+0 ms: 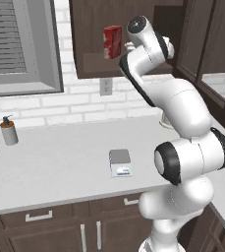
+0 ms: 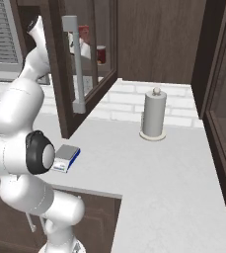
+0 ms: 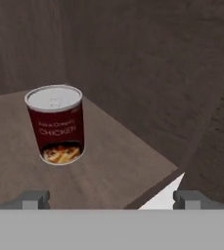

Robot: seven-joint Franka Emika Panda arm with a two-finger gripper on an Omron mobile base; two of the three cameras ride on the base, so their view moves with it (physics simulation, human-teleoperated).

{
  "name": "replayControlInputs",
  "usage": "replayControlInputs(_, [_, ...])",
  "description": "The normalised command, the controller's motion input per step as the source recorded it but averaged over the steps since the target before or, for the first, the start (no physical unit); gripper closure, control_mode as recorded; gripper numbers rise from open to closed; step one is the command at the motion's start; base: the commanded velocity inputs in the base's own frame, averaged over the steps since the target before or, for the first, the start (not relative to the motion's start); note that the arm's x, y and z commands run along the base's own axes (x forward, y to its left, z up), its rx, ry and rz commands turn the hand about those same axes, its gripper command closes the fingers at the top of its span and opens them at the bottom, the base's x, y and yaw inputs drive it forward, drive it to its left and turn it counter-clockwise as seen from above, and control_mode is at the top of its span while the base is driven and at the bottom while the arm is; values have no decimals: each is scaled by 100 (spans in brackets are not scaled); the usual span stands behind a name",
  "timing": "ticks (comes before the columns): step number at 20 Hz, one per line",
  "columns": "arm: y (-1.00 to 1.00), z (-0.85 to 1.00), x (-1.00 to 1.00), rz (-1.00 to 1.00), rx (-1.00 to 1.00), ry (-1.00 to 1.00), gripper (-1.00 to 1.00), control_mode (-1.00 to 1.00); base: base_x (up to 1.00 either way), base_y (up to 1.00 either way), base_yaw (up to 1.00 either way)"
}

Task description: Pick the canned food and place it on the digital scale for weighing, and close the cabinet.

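Dark brown wood lines the open cabinet (image 1: 133,19). At left on its shelf stands the canned food (image 3: 57,124), upright, set back from the shelf's front edge. Bare shelf lies to its right. The claw (image 3: 111,199) hangs spread wide, empty, short of it. The digital scale (image 1: 120,163) sits on the table (image 1: 55,162) below.

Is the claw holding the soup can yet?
No, the claw is open, and the can stands alone on the cabinet shelf.

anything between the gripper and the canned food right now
Nothing: in the hand view only bare cabinet shelf lies between the open gripper and the canned food, which stands upright ahead and to the left.
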Motion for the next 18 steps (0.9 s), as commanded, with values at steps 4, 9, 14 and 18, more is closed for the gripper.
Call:
replayControlInputs(4, [-13, 0, 36, 0, 0, 0, -100, -100, 0, 0, 0])
replayControlInputs(9, [-2, 0, 35, 0, 0, 0, -100, -100, 0, 0, 0])
replayControlInputs(14, [0, 0, 29, 0, 0, 0, -100, -100, 0, 0, 0])
replayControlInputs(18, [0, 0, 36, 0, 0, 0, -100, -100, 0, 0, 0])
